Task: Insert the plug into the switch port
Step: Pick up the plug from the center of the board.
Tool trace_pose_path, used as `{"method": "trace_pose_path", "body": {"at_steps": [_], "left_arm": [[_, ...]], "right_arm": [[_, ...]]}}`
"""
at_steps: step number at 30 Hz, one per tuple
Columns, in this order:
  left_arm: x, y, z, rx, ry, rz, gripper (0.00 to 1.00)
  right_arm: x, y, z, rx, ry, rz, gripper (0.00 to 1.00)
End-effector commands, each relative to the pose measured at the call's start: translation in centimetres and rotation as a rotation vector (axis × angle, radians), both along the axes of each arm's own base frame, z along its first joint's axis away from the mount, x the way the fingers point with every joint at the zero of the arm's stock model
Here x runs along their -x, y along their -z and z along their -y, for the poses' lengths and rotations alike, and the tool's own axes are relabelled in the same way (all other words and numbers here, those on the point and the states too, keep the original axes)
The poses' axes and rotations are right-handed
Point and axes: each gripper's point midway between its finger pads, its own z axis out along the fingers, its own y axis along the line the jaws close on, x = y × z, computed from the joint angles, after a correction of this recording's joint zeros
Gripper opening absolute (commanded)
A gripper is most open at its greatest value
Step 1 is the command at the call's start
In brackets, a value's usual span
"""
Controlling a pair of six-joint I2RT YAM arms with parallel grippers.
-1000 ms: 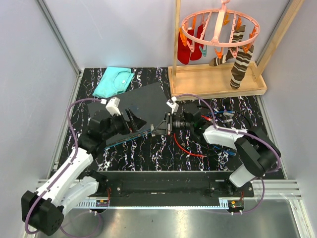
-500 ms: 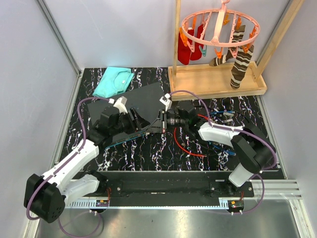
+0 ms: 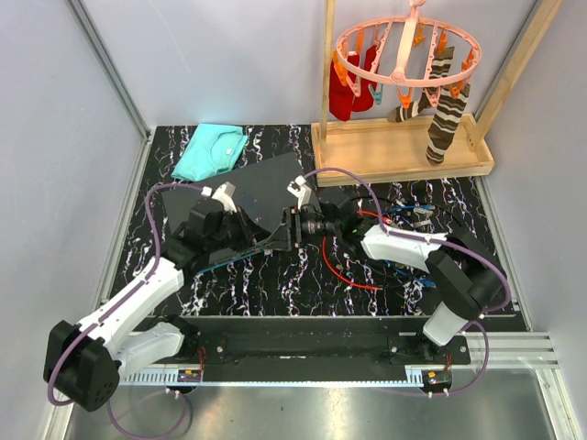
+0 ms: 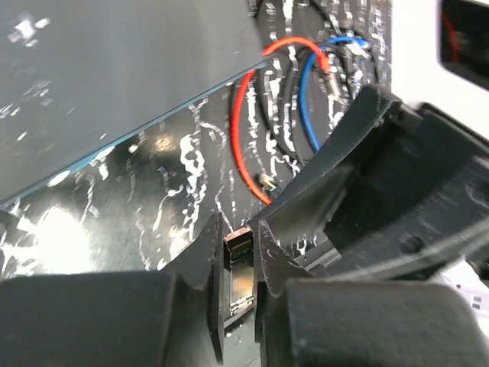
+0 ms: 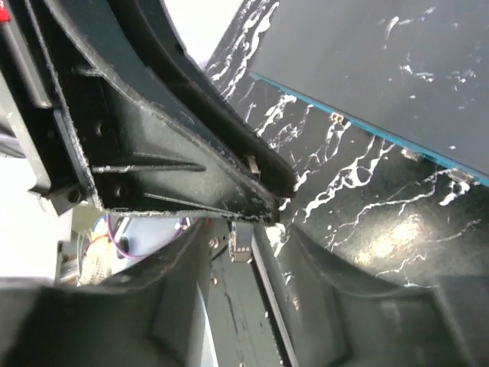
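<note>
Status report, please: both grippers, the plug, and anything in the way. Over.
Left gripper shut on plug. Right gripper open, close beside it. Plug not yet in switch. Red cable and blue cable loose beside switch.

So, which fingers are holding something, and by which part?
The left fingers pinch the small plug by its two sides; the right fingers are open.

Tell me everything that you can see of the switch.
The switch is a large, flat, dark grey box with a glossy top. Its long near edge is thin and teal-blue; its sockets are too small to make out. It seems to lie flat on the black marbled table, turned at an angle. The left gripper and right gripper meet at its near right corner; contact cannot be told.
</note>
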Motion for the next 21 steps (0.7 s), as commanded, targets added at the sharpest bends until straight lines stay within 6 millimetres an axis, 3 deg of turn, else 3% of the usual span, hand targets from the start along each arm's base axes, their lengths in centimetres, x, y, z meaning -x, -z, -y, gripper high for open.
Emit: {"method": "trace_pose_path", "body": {"at_steps": [1, 4, 7, 9, 10, 11, 13, 21], "left_arm": [[-0.5, -2.1, -1.7, -0.003, -0.132, 0.014, 0.0], [-0.6, -2.2, -2.7, -0.013, -0.214, -0.024, 0.0], [-0.6, -2.5, -3.2, -0.009, -0.262, -0.056, 0.0], [-0.6, -2.9, -3.5, -0.004, -0.292, -0.067, 0.0], [-0.7, -3.4, -3.6, 0.003, -0.301, -0.063, 0.0], [-0.8, -3.4, -3.7, 0.001, -0.314, -0.067, 0.0], [-0.8, -3.7, -3.7, 0.008, -0.323, -0.074, 0.0], [-0.7, -4.4, -3.2, 0.041, -0.314, -0.087, 0.0]], "right_arm": [[-0.4, -3.0, -0.6, 0.031, 0.066, 0.181, 0.69], [-0.2, -2.8, -0.3, 0.14, 0.158, 0.307, 0.82], [-0.7, -2.6, 0.8, 0.26, 0.285, 0.445, 0.83], [0.5, -2.4, 0.6, 0.306, 0.306, 0.518, 0.83], [-0.1, -2.5, 1.1, 0.337, 0.375, 0.555, 0.81], [0.9, -2.9, 0.4, 0.326, 0.369, 0.597, 0.81], [0.5, -3.0, 0.7, 0.344, 0.439, 0.633, 0.79], [0.6, -4.5, -1.1, 0.308, 0.516, 0.756, 0.59]]}}
